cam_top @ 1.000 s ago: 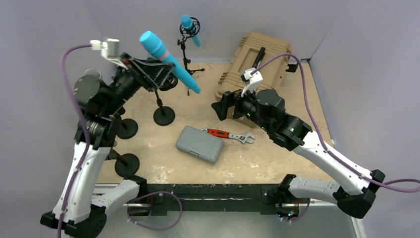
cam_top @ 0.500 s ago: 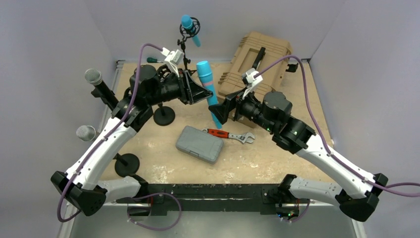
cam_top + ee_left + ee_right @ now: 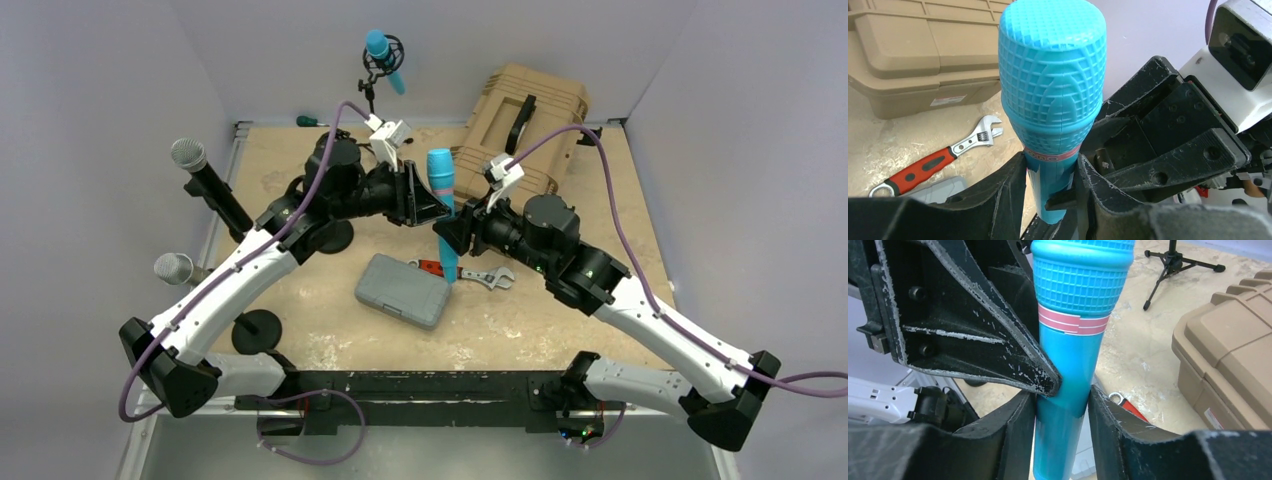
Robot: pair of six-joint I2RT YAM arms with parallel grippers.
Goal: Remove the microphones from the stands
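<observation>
Microphone: the turquoise microphone (image 3: 440,190) stood upright in the air over the middle of the table (image 3: 560,320), mesh head up. Its tail hung above the gap between the grey case (image 3: 403,290) and the red-handled wrench (image 3: 465,272).
Left arm: it stretched from its near-left base in a long diagonal towards the centre. The wrist was turned so that the left gripper (image 3: 437,212) pointed across at the other arm.
Left gripper: it was closed narrowly on the handle, and in the left wrist view its fingers (image 3: 1008,195) pinched the handle just under the pink band.
Right arm: it rose from its near-right base, bent at the elbow and reached inward to the left. The right gripper (image 3: 450,232) met the left one nose to nose.
Right gripper: in the right wrist view its fingers (image 3: 1013,425) lay against both sides of the handle, lower down than the left gripper's hold.
Behind: a tan hard case (image 3: 520,115) lay at the far right, and a second turquoise mic (image 3: 384,55) sat in a tripod stand (image 3: 372,100) at the back.
Left edge: two grey-headed mics (image 3: 190,158) stood there, with a round stand base (image 3: 257,330) near them.
</observation>
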